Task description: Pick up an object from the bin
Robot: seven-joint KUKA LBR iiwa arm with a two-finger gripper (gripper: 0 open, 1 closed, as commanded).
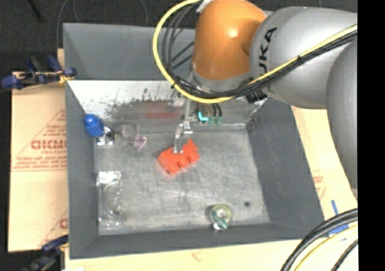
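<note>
I see a red ridged block [178,159] lying right under my claw [182,136]; I cannot tell whether it is open or closed.

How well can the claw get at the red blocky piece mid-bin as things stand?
Probably yes: the claw hangs right above the red blocky piece, which lies alone with nothing on it or crowding it.

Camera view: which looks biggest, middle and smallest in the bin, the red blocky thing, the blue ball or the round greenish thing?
1. Red blocky thing: clearly the largest.
2 and 3. Round greenish thing and blue ball: they look about the same size, so I won't rank them.
</note>
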